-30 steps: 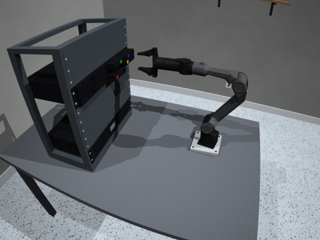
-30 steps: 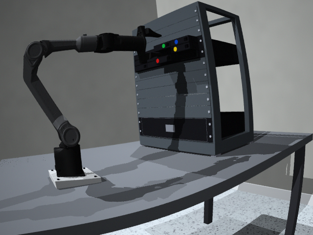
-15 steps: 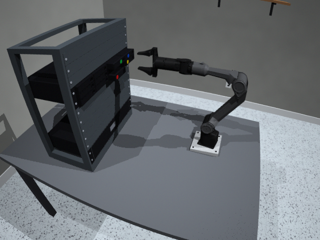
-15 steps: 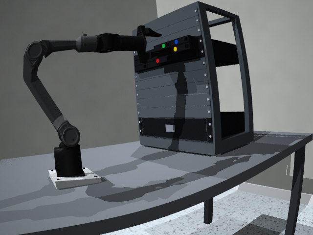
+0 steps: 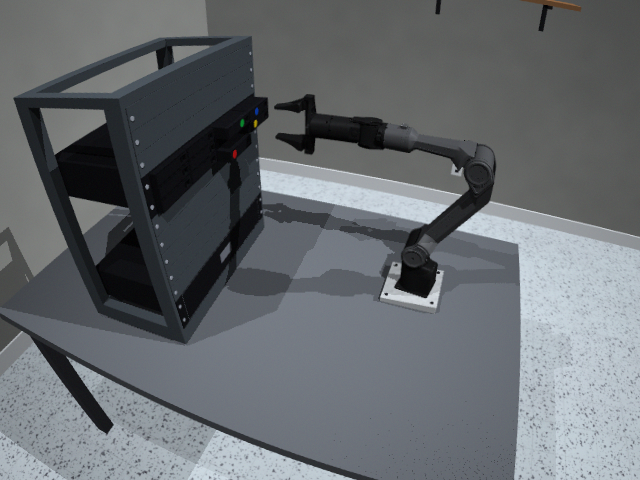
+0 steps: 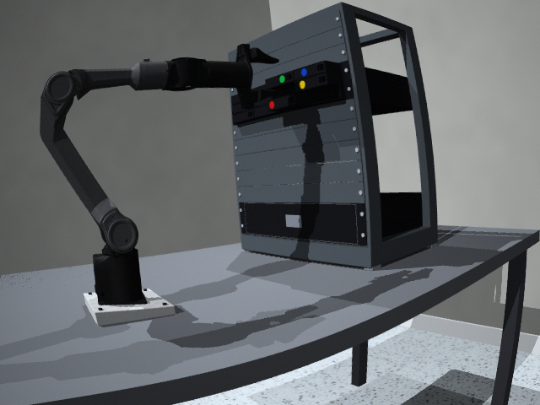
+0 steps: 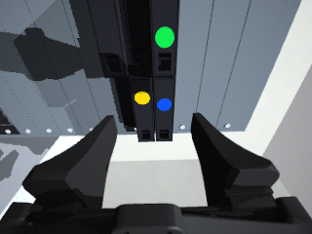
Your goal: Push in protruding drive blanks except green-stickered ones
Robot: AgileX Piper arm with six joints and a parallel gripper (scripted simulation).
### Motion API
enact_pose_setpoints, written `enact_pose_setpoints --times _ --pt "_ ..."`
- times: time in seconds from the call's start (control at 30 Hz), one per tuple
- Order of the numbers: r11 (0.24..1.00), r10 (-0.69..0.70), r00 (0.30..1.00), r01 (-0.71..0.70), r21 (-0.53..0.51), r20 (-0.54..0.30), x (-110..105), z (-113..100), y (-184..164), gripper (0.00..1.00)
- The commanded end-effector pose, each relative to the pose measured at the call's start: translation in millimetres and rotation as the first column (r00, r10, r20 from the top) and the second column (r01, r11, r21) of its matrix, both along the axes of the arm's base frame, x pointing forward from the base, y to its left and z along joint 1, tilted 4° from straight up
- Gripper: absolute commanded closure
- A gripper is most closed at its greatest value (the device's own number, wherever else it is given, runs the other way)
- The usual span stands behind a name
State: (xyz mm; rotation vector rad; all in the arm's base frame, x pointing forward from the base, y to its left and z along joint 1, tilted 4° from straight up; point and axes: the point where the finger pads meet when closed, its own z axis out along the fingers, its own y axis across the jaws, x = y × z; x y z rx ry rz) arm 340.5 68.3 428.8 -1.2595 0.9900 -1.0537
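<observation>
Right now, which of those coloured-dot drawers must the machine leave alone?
The drive blank with the green sticker. The others sticking out carry a blue, yellow or red sticker. The open pincer touches none.

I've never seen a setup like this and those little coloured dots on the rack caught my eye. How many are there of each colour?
Green sticker: 1
Blue sticker: 1
Yellow sticker: 1
Red sticker: 1
Total: 4 stickers, each on its own drive blank at the front of the rack.
</observation>
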Motion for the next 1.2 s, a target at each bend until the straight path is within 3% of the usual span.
enact_pose_setpoints --times 0.0,0.97,1.0,1.17 --pt "1.000 0.001 1.000 -0.001 -0.001 -0.003 0.5 -1.3 0.2 0.00" --pt "1.000 0.001 1.000 -0.001 -0.001 -0.003 0.5 -1.3 0.2 0.00" --pt "1.000 0.001 1.000 -0.001 -0.001 -0.003 0.5 -1.3 0.2 1.00" --pt "1.000 0.001 1.000 -0.001 -0.001 -0.003 0.5 -1.3 0.2 1.00"
